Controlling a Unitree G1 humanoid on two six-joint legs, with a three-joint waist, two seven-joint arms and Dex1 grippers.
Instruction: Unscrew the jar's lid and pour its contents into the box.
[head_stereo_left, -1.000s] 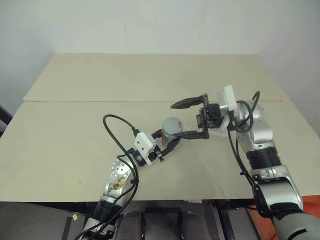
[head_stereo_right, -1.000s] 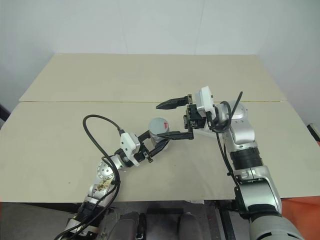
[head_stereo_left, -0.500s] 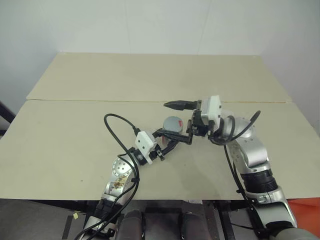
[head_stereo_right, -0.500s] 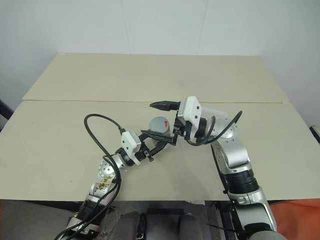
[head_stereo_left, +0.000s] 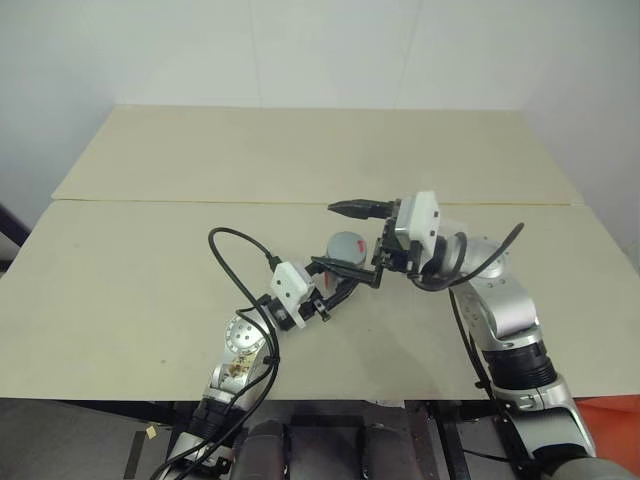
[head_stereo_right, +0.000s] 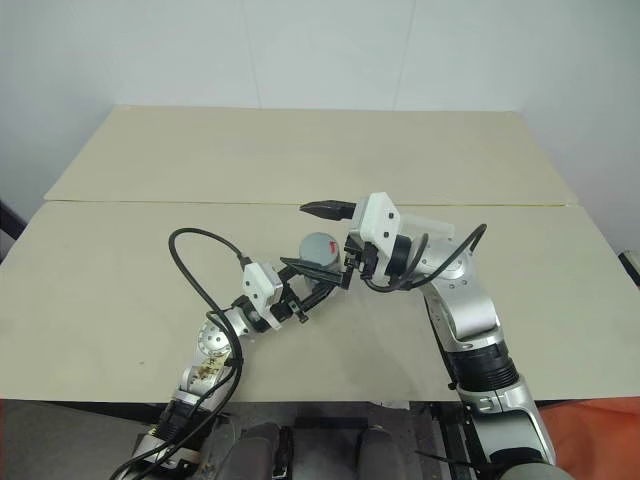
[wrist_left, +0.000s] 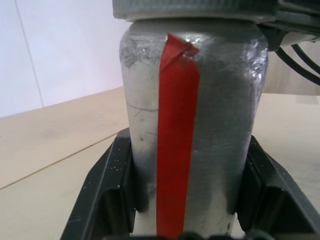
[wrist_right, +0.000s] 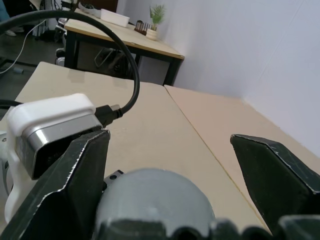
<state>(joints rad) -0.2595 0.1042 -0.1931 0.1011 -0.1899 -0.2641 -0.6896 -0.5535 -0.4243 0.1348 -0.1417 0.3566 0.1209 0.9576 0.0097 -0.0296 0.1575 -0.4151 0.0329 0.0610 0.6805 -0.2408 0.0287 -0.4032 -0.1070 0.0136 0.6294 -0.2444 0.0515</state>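
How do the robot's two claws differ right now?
The left gripper is clamped on the jar, while the right gripper is spread wide and holds nothing. The left reaches up from below at the jar's body; the right comes from the side, its fingers astride the lid. Both have two black fingers.

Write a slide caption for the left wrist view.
Left gripper clamps the jar, red stripe facing the camera, lid still on.

Both head cameras look down over the table from above. Each wrist camera sits very close, sharing the jar with them.
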